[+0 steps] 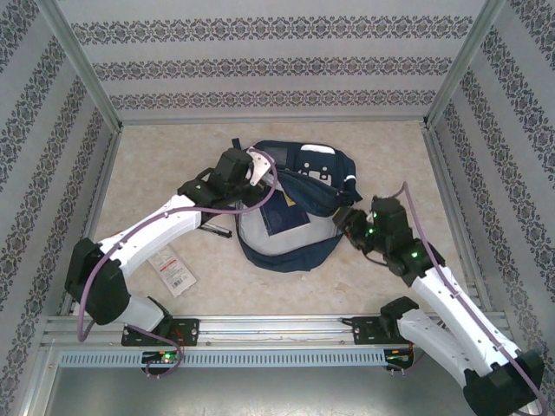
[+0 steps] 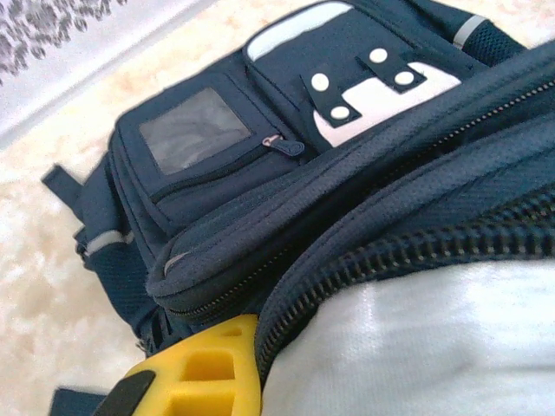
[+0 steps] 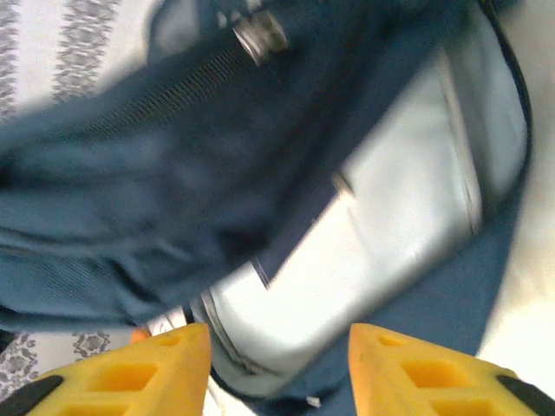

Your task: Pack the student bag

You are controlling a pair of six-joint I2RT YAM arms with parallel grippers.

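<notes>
The student bag (image 1: 323, 184), dark navy with white patches, lies open at mid-table with its pale lining facing up. A flat navy book (image 1: 282, 215) rests inside on the lining. My left gripper (image 1: 257, 173) is at the bag's upper left rim. In the left wrist view, the left gripper (image 2: 260, 347) is shut on the zipper edge of the student bag (image 2: 225, 173); one yellow finger (image 2: 204, 373) shows outside the rim and the other is hidden. My right gripper (image 1: 345, 224) is at the bag's right edge. In the right wrist view, the right gripper (image 3: 279, 342) is open, with the lined rim of the student bag (image 3: 173, 173) just ahead.
A small white packet with a red label (image 1: 172, 269) lies on the table under the left arm. A dark flat object (image 1: 217, 230) sits by the bag's left side. Patterned walls (image 1: 52, 130) and metal posts enclose the table on three sides.
</notes>
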